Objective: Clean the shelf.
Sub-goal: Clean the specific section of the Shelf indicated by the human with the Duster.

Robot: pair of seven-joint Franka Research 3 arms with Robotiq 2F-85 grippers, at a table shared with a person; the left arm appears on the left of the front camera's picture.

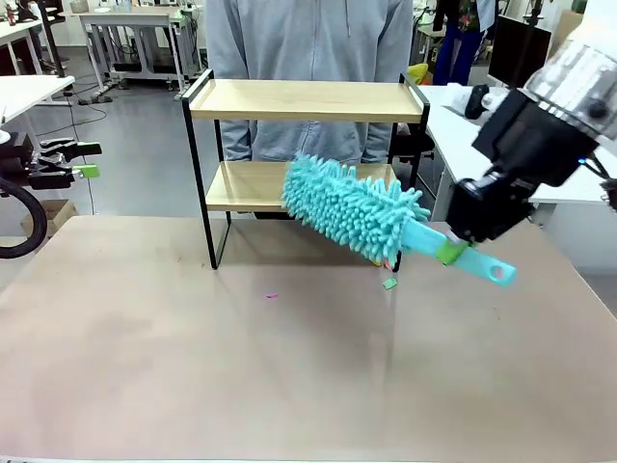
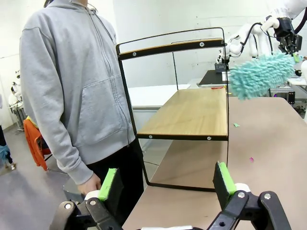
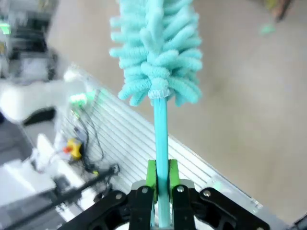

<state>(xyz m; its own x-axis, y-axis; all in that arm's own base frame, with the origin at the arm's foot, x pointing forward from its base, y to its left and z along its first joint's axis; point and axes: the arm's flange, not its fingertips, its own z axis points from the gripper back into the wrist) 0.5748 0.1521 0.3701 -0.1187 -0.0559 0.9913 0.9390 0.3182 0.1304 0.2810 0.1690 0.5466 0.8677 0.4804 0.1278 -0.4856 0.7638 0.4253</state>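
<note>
The shelf [image 1: 304,99], two light wood boards in a thin black frame, stands at the table's far middle. In the left wrist view the shelf [image 2: 192,112] is seen from its end. A fluffy teal duster [image 1: 352,207] hangs tilted in front of the shelf's lower right corner, above the table. My right gripper [image 1: 451,251] is shut on its handle, and the right wrist view shows the handle pinched between the green pads of that gripper [image 3: 160,175], with the duster head [image 3: 156,52] beyond. My left gripper [image 1: 89,160] stays off the table's left side and stands open [image 2: 166,182], holding nothing.
A person in a grey hoodie [image 1: 308,43] stands right behind the shelf, one hand [image 2: 91,182] hanging by their side. A green scrap [image 1: 389,284] and a pink scrap [image 1: 271,296] lie on the brown tabletop [image 1: 289,376]. White tables stand at the left and right.
</note>
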